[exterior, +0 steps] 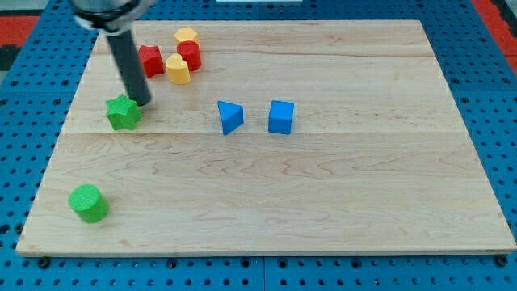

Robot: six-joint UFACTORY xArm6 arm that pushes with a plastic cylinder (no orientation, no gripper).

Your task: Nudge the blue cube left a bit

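This looks like a robotics lab bench: a pale wooden board of joined planks (339,194) lies on a blue perforated mounting plate with regular rows of holes (485,89), red matting (497,12) shows at the view's top corners, and small painted test blocks sit on the board.
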